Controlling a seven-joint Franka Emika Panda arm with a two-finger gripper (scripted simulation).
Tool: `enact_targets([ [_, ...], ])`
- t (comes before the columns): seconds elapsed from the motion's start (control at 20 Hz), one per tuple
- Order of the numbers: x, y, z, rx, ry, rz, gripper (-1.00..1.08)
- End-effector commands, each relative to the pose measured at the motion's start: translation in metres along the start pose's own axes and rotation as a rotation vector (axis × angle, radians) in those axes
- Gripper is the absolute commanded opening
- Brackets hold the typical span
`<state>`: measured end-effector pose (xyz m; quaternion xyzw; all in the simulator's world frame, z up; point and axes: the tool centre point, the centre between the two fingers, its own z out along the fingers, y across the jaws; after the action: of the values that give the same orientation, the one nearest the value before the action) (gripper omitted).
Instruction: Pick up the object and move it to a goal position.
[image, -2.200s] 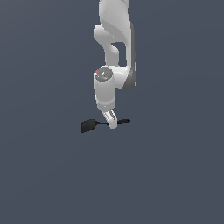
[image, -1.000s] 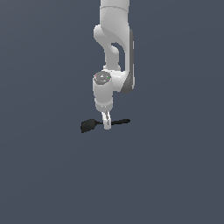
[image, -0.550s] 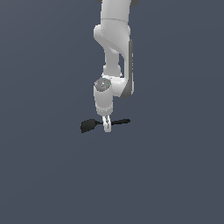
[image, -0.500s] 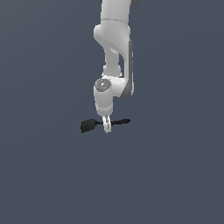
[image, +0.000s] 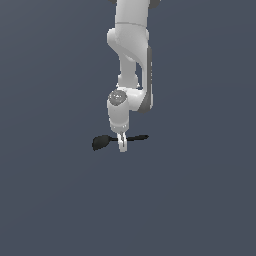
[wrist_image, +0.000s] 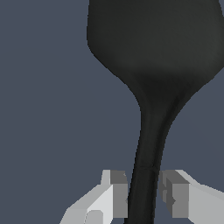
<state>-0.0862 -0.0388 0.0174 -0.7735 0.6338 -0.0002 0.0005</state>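
Wrist view showed the gripper (wrist_image: 142, 199) down at the object (wrist_image: 154, 65), a black spoon-like utensil lying flat on the grey counter (wrist_image: 43, 109). The jaws stood one on each side of the thin handle, almost closed. One pad looked to touch the handle, and a thin gap remained at the other, so I cannot tell if the hold was already firm. The wide scoop end lay well beyond the jaws, along the handle's line.

In the exterior view the gripper (image: 122, 145) met the object (image: 101, 142) near the middle of its length, with the scoop to one side of the jaws and the handle tip to the other.

By my judgement the step in hand was closing on the handle. To do it well, the jaws should press fully and evenly before any lift. The heavier scoop may tip the utensil in the grip, so a slow straight rise seems safer.

No container was visible in either view.
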Motion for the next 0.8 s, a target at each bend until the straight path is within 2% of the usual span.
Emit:
enact_targets([
  [0.0,0.0,0.001,0.001,-0.001,0.0,0.0,-1.0],
  [0.4,-0.001,-0.002,-0.014,0.0,0.0,0.0,-1.0],
  [0.75,-0.004,-0.009,-0.056,0.0,-0.001,0.002,-1.0],
])
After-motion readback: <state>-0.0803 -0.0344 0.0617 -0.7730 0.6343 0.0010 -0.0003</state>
